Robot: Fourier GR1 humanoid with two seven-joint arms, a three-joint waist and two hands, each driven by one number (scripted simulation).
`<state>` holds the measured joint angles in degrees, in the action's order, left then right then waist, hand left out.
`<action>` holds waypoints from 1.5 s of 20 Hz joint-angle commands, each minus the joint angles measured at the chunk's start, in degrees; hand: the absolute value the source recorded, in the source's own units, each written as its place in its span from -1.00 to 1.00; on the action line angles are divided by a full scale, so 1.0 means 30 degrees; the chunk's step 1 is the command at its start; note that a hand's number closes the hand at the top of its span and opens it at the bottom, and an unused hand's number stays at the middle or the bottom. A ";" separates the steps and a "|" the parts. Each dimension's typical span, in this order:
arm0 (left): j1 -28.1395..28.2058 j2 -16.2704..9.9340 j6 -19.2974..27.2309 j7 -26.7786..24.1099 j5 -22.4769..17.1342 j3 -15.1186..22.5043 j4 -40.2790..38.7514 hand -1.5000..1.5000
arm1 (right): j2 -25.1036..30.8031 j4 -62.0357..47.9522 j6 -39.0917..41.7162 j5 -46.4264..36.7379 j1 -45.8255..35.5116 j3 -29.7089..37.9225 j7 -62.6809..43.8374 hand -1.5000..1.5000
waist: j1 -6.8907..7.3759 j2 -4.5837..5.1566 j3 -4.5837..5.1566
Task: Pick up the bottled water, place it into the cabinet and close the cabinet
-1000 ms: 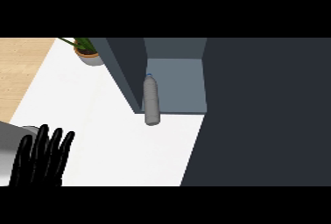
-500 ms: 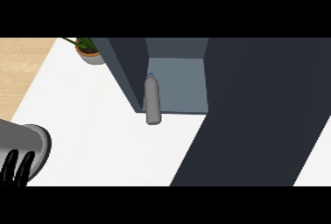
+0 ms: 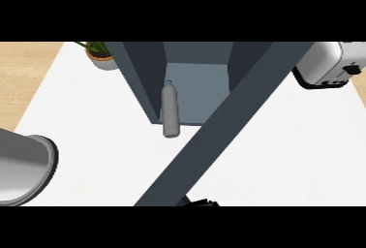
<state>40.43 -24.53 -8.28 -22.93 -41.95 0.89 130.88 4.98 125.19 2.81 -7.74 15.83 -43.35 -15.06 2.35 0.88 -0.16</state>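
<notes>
The grey water bottle with a blue cap lies on its side in the open cabinet, cap pointing inward and base poking out past the front edge onto the white counter. The dark cabinet door cuts diagonally from upper right down to the bottom middle, partly across the opening. A small black part of my right hand shows at the bottom edge by the door's lower end; its fingers are hidden. Of the left arm only the grey forearm shows at lower left; its hand is out of sight.
A potted plant stands at the back left of the counter, beside the cabinet. At the far right sits a silver toaster. Wooden floor lies beyond the counter's left edge.
The cabinet door has swung leftward from covering the whole right side to a diagonal slab, uncovering the toaster and counter. The left hand has dropped out of view. The bottle has not moved.
</notes>
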 commanded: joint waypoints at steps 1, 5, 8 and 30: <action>0.1471 -0.0551 -0.1670 -0.0211 -0.1305 -0.1471 0.0199 -1.00 | -0.1578 -0.0228 -0.1650 0.1097 -0.2875 -0.2319 -0.1500 1.00 | 0.0240 -0.0320 0.0097; 0.0552 -0.0737 -0.2021 0.0139 -0.2335 -0.2605 -0.0809 -1.00 | -0.1614 -0.2126 -0.2898 0.3308 -0.7171 -0.0384 -0.2361 1.00 | -0.0017 -0.0190 0.0073; 0.2369 -0.0988 -0.4385 -0.0359 -0.3832 -0.4462 -0.1016 -1.00 | -0.1635 -0.3863 -0.4460 0.4620 -0.9670 0.0826 -0.2521 1.00 | 0.0133 -0.0280 0.0074; 0.3778 0.0444 -0.7563 0.2013 -0.7250 -0.9272 -0.0909 -1.00 | -0.0600 -1.5436 0.1164 1.2264 -1.9862 1.2315 -0.1214 1.00 | -0.0241 -0.0245 0.0045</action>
<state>50.84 -23.36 -29.68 -18.02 -61.65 -23.86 127.64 1.48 87.09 4.58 27.77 -37.38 -13.16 -19.96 1.34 -0.61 -0.03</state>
